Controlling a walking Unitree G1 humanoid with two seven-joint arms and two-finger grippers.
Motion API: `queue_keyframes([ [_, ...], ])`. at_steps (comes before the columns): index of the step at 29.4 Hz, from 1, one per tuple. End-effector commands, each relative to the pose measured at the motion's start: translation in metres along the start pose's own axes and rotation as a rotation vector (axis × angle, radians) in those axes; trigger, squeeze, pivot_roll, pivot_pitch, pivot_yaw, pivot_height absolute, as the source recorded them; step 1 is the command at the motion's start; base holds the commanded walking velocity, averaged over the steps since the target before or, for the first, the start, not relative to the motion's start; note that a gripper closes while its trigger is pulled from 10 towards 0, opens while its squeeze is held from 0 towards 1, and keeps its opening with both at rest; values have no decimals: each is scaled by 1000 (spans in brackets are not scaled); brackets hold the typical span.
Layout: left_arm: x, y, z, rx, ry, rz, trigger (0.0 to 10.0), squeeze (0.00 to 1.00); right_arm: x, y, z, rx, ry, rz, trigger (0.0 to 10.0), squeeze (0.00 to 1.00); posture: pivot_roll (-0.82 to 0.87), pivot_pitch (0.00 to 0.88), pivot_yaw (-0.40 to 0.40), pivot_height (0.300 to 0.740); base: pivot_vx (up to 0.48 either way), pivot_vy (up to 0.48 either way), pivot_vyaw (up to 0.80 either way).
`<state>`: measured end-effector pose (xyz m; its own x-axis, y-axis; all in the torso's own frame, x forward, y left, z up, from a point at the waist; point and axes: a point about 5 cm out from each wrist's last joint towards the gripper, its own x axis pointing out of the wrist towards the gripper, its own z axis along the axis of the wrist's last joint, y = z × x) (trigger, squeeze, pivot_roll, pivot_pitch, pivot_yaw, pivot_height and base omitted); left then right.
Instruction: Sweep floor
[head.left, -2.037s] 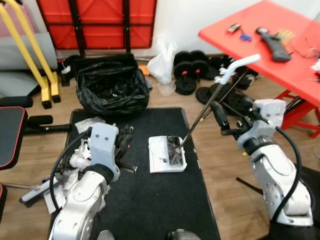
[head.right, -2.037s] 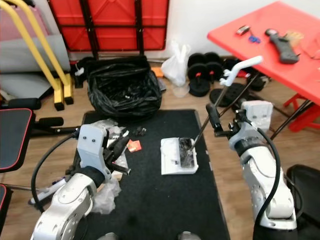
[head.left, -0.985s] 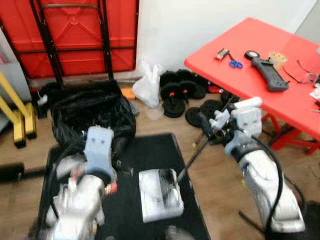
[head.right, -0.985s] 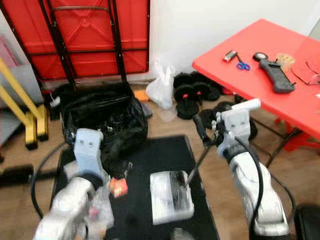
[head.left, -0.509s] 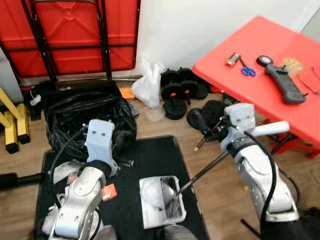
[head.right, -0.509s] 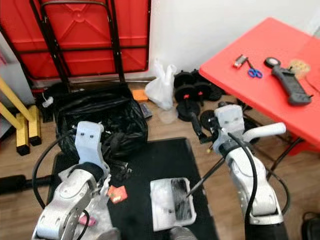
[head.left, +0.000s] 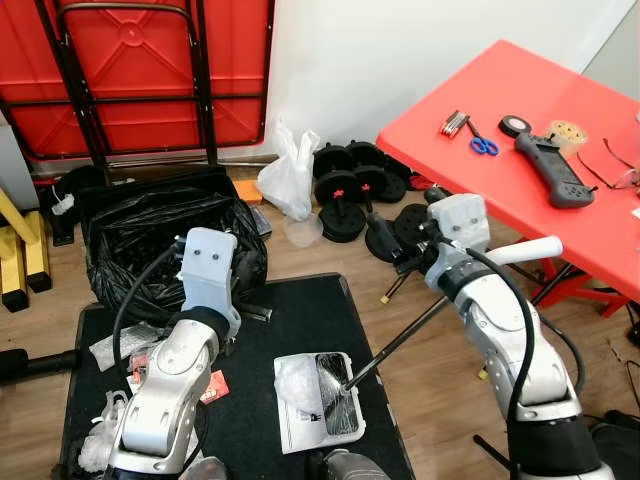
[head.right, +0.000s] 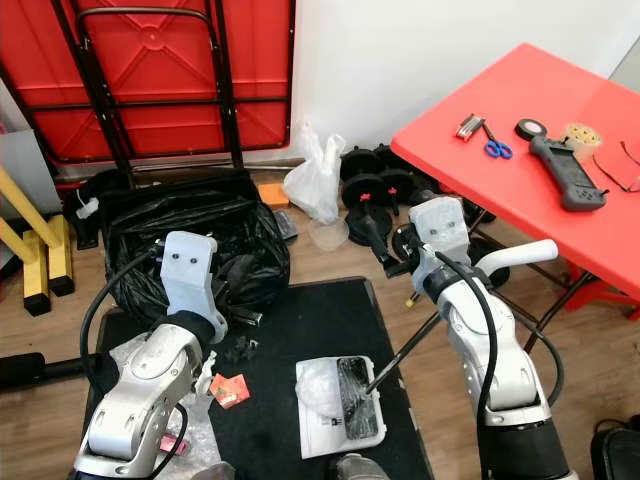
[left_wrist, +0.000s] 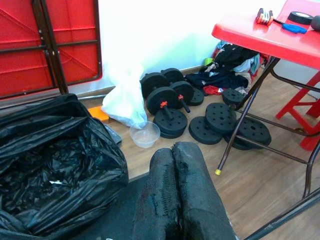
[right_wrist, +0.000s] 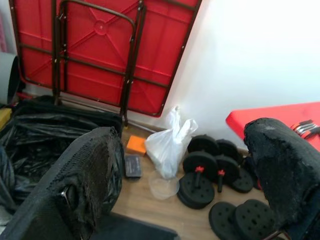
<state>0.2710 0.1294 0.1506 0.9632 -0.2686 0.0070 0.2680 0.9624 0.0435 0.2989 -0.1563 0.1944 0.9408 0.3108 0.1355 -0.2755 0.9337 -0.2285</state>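
Right hand (head.right: 385, 252) now open above broom handle (head.left: 400, 342); left hand (left_wrist: 181, 200) closed, empty.

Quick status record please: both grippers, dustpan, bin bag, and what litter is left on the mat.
left gripper: fingers shut, empty, raised near the black bin bag
right gripper: fingers open, aimed toward the wall
dustpan: white, on the black mat, debris inside, long handle leaning under the right arm
bin bag: open, behind the mat
litter: red wrapper, plastic scraps on the mat's left side
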Motion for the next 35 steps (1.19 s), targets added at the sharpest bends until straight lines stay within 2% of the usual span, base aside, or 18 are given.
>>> queue_keyframes([
  [1,3,-2,-2,-3,1,-2,10000,0,2,2,-1,-11,1,2,10000,0,-154,125,-150,740,0,0,0],
  [3,4,-2,-2,-5,-2,0,10000,0,3,2,1,-11,-4,1,10000,0,-154,125,-150,740,0,0,0],
  [5,10,-1,-2,-10,-6,11,10000,0,5,3,2,-16,-13,9,10000,0,-163,87,-135,740,0,0,0],
  [12,17,3,-2,-27,-9,26,10000,0,4,3,-6,-19,9,4,10000,0,-159,78,-126,740,0,0,0],
  [13,18,2,-1,-33,-17,14,5686,0,4,2,-8,-18,14,-1,10000,0,-159,78,-126,740,0,0,0],
  [14,19,2,-1,-27,-19,2,0,0,4,1,-9,-16,17,-7,10000,0,-158,78,-120,740,0,0,0],
  [27,22,7,0,-15,-20,-5,0,0,-2,-6,-14,-23,40,-69,10000,0,-160,89,-99,740,0,0,0],
  [28,22,9,-1,-9,-13,3,10000,0,-1,-8,-13,-34,36,-84,10000,0,-161,90,-98,735,0,0,0],
  [35,23,14,-2,-2,-10,19,10000,0,0,-13,-10,-45,28,-105,10000,0,-161,90,-100,715,0,0,0],
])
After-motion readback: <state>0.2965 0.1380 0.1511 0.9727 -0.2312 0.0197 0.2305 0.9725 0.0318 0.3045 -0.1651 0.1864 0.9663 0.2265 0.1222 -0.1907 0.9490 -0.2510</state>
